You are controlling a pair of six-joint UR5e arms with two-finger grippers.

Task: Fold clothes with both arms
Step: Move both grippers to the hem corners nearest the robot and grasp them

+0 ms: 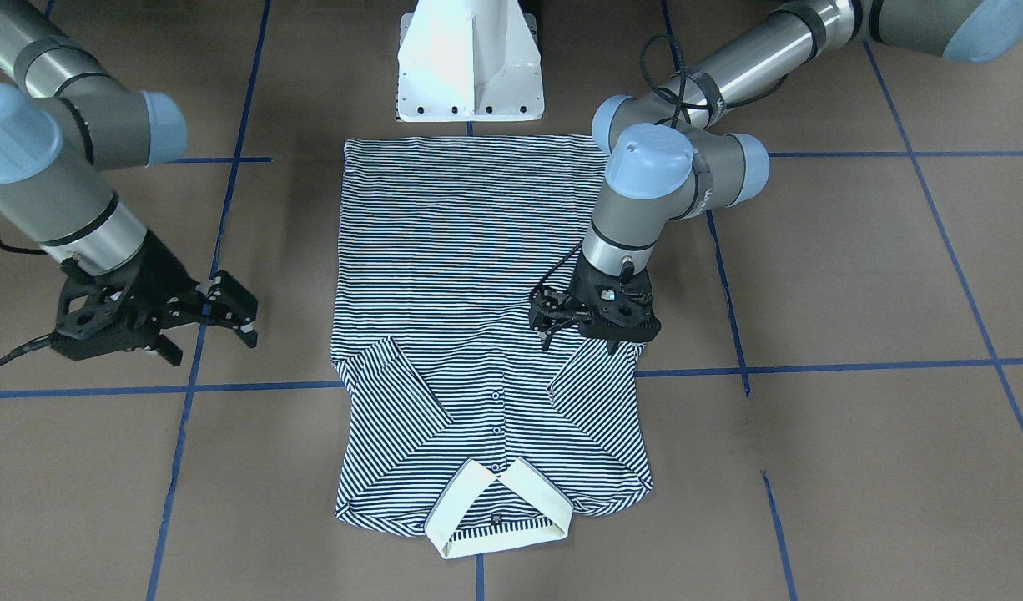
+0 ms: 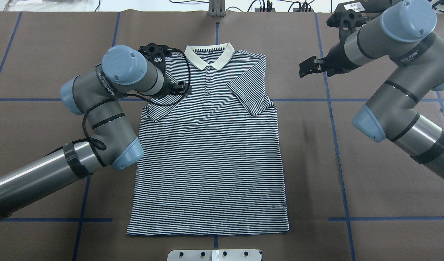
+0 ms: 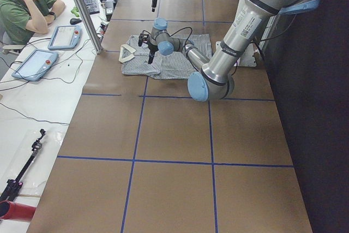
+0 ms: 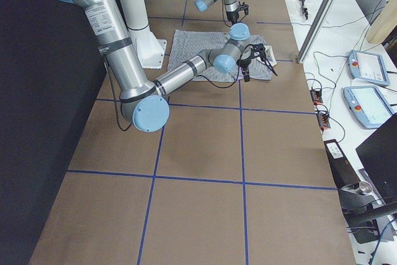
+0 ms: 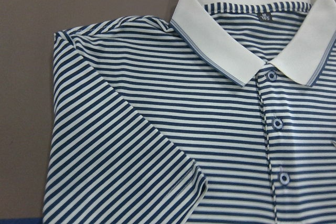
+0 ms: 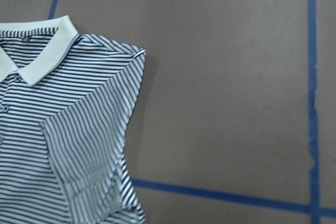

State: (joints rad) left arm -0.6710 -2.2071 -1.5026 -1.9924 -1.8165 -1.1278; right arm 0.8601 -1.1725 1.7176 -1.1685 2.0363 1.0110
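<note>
The striped polo shirt (image 2: 211, 152) lies flat and front up on the brown table, with its cream collar (image 2: 207, 58) on the far side from the robot. Both short sleeves are folded inward onto the chest. My left gripper (image 2: 180, 88) hovers over the folded left sleeve (image 5: 121, 171) near the shoulder; it looks open and holds nothing (image 1: 545, 321). My right gripper (image 2: 307, 69) is open and empty, off the shirt to its right at collar height (image 1: 244, 313). The right wrist view shows the other folded sleeve (image 6: 89, 129) lying loose.
The white pedestal base (image 1: 470, 63) stands just behind the shirt's hem. Blue tape lines (image 2: 338, 145) cross the brown table cover. An operator (image 3: 27, 4) sits past the table's far side with tablets (image 3: 32, 64) and cables.
</note>
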